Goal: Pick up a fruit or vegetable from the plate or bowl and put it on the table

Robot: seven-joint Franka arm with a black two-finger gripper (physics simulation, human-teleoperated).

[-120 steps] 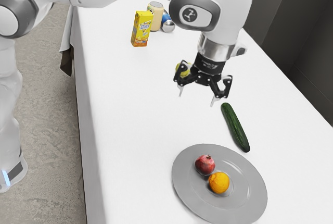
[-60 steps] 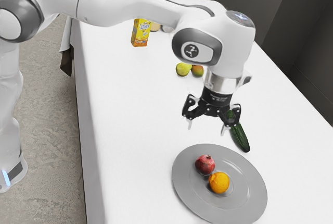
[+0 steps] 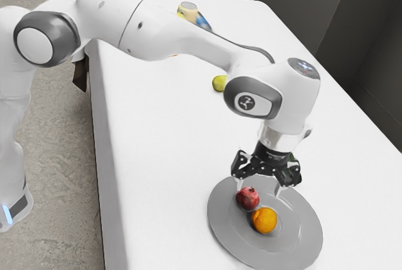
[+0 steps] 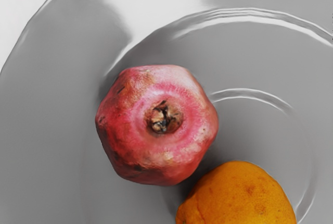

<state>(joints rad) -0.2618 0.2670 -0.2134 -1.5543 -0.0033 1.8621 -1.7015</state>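
Black two-finger gripper (image 3: 259,188): you are presenting it spread, empty | Red, round pomegranate (image 4: 156,156): dimpled orange citrus (image 4: 239,198) crowding it, possibly inviting finger collision

No wording I can read here, just a round dark emblem (image 3: 247,102) on the white arm (image 3: 164,28), right of centre!

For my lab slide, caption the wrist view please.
Seen from above: a red pomegranate and an orange close together on a gray plate.
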